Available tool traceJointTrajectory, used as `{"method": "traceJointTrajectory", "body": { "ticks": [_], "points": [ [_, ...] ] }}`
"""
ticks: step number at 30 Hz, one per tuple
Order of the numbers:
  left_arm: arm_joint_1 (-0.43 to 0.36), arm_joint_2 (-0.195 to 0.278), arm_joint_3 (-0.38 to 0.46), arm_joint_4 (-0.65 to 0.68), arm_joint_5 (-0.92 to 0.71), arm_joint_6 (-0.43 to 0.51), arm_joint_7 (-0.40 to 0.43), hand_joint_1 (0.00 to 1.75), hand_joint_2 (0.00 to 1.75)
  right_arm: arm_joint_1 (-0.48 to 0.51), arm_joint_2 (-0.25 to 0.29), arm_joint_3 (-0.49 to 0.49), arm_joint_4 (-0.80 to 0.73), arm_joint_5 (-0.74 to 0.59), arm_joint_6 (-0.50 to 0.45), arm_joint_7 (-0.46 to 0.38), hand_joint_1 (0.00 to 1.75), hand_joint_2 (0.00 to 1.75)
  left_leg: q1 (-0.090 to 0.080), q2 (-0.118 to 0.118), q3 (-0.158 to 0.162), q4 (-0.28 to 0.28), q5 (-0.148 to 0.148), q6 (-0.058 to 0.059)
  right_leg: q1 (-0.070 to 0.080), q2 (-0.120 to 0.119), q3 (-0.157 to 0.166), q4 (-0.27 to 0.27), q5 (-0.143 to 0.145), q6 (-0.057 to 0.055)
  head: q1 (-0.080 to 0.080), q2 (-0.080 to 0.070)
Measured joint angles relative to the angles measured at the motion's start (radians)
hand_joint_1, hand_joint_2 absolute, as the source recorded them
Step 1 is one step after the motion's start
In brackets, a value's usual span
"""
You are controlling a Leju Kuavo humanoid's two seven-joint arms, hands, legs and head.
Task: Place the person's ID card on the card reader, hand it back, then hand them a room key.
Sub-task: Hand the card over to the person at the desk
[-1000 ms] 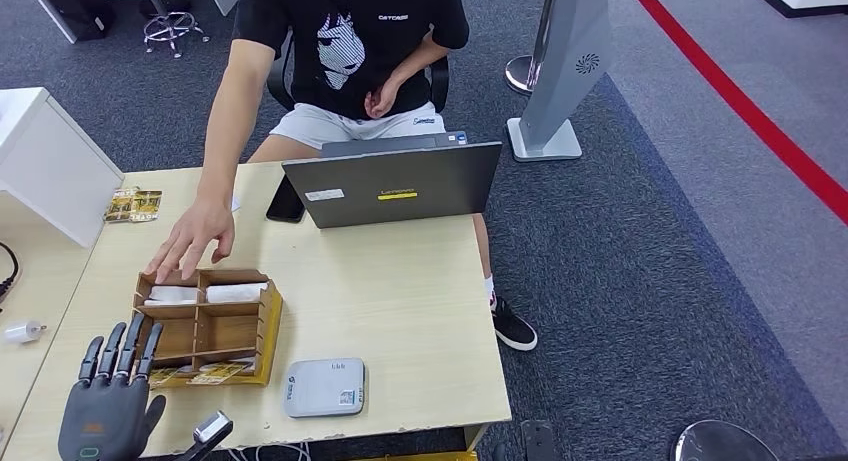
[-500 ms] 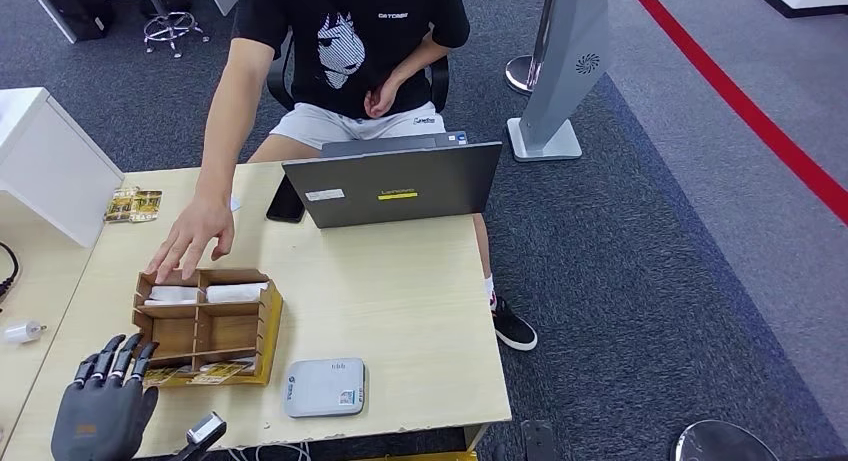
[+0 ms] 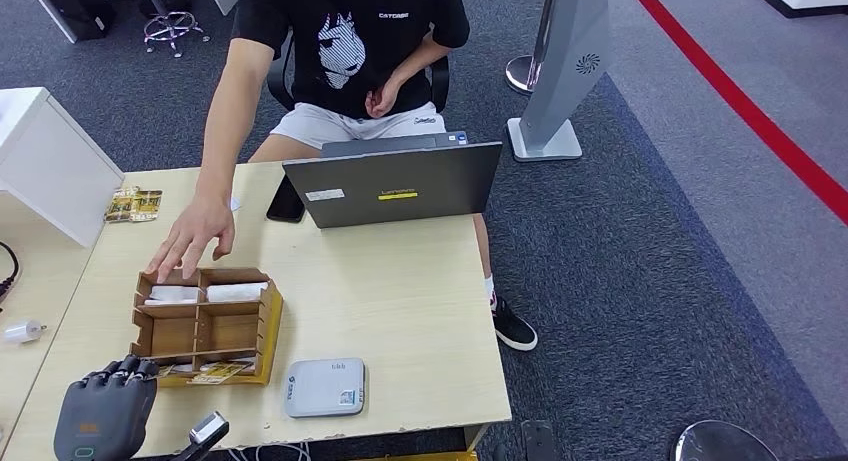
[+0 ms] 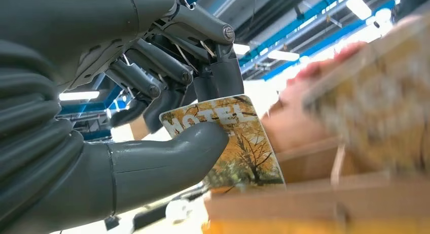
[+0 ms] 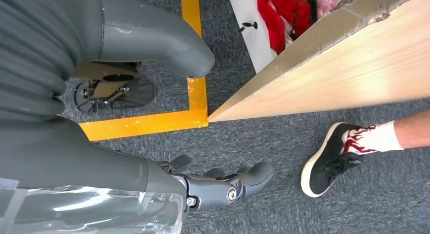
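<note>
The left robot hand [image 3: 105,406] sits at the counter's [image 3: 400,301] near left corner, pinching a room key [image 4: 230,142] at the near edge of the wooden organizer [image 3: 207,324] just beyond it. To its right lies the card reader [image 3: 324,387]. Farther back stands a laptop [image 3: 392,186], with a person's hand [image 3: 195,236] at the organizer's far edge.

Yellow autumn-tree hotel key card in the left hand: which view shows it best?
Left wrist view: the yellow autumn-tree hotel key card sits close up, pinched between the left hand's thumb and fingers. In the head view the hand hides it at the wooden organiser. Right wrist view faces the floor.
</note>
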Motion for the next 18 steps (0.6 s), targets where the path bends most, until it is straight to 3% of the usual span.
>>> {"method": "traceJointTrajectory", "body": {
  "ticks": [8,16,17,18],
  "points": [
    [-0.026,0.051,0.021,-0.196,0.006,-0.023,-0.039,1.75,1.75,0.001,0.0,-0.003,0.0,-0.004,-0.006,-0.011,0.0,1.75,0.0,0.0,0.0,0.0,0.0,-0.001,0.0,0.0,0.0,0.0,0.0,0.0,0.0,0.0],
    [-0.181,0.128,0.066,-0.27,0.046,-0.125,-0.053,1.75,1.75,0.002,-0.007,-0.004,0.002,0.01,0.004,-0.002,0.0,1.75,0.001,0.0,0.0,0.0,0.002,-0.002,0.001,0.0,0.0,0.001,0.001,-0.001,0.0,0.0],
    [-0.211,0.137,0.073,-0.262,0.056,-0.14,-0.054,1.71,1.75,0.001,-0.006,-0.004,0.003,0.011,-0.001,-0.001,0.0,1.75,0.001,-0.001,0.0,0.0,0.002,-0.002,0.001,-0.001,0.0,0.001,0.001,-0.001,0.0,0.0],
    [-0.245,0.147,0.079,-0.247,0.064,-0.154,-0.055,1.37,1.75,0.0,-0.005,-0.004,0.003,0.012,-0.005,0.0,0.0,1.75,0.001,-0.002,-0.001,0.0,0.003,-0.002,0.002,-0.002,0.0,0.001,0.001,-0.001,0.001,0.0]
  ]
}}
